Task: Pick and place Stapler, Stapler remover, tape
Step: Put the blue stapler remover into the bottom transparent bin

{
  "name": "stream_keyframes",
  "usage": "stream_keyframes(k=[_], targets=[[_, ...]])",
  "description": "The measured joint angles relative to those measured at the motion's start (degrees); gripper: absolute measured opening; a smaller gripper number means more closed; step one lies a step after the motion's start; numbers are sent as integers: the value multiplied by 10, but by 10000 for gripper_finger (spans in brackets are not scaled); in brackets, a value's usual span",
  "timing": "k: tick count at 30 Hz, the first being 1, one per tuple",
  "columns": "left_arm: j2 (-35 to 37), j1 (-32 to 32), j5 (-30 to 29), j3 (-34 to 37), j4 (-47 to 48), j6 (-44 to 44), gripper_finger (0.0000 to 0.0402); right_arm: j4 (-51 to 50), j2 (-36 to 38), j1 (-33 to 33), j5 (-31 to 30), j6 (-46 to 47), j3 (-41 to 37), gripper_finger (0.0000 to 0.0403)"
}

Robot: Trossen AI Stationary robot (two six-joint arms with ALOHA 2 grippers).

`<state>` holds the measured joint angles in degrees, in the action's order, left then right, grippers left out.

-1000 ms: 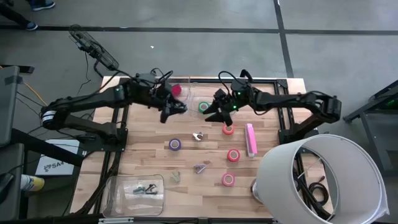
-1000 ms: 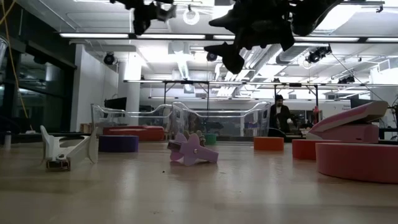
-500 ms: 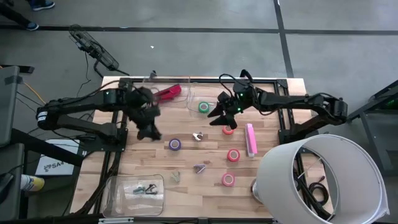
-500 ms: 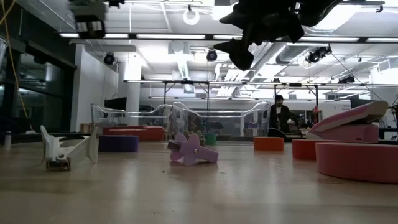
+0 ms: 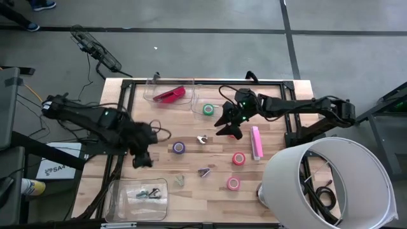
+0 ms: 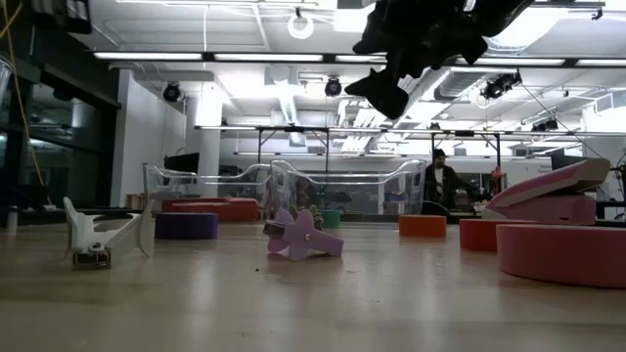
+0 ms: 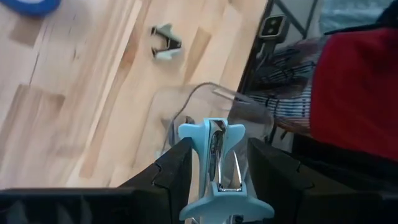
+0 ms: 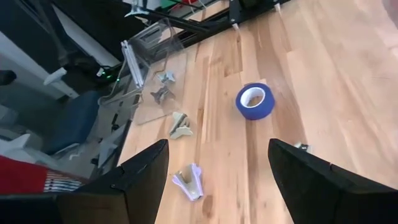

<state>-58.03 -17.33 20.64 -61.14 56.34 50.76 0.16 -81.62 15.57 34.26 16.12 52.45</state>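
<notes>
My left gripper hangs over the table's left side, just far of a clear tray, shut on a light-blue staple remover. My right gripper is open and empty above the table's middle, near the pink stapler. A red stapler lies in a clear container at the far edge, and a green tape roll lies beside it. A purple roll and two red-pink rolls lie flat on the wood. White, purple and beige staple removers lie loose. My left gripper pinches the light-blue staple remover by its two flat sides between the two fingers. The remover lies along the fingers, its winged end sticking out past the fingertips. It is lifted clear of the table, above the clear tray's rim.
The clear tray holds a few staple removers. A large white lampshade-like drum overhangs the near right corner. Bare wood lies between the purple roll and the tray. A person stands far behind the table.
My left gripper has swung from the far container toward the table's near left, ending close to the clear tray. The red stapler, half hidden by that arm before, now shows whole in the far container. My right gripper has drifted a little toward the near edge.
</notes>
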Motion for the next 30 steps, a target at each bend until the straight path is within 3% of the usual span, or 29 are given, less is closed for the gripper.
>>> stream_keyframes(k=[5, 10, 22, 30], targets=[[-13, -91, -65, 0, -1, 94, 139, 0, 0, 0, -10, -12, 0, 266], [-50, -171, -92, 0, -1, 166, 139, -3, 0, 0, -11, -14, 0, 266], [-189, -265, -93, 0, -3, 218, 139, -9, 0, 0, -11, -16, 0, 266], [-281, -306, -56, 0, -28, 218, 152, -13, 0, 0, -11, -18, 0, 266]])
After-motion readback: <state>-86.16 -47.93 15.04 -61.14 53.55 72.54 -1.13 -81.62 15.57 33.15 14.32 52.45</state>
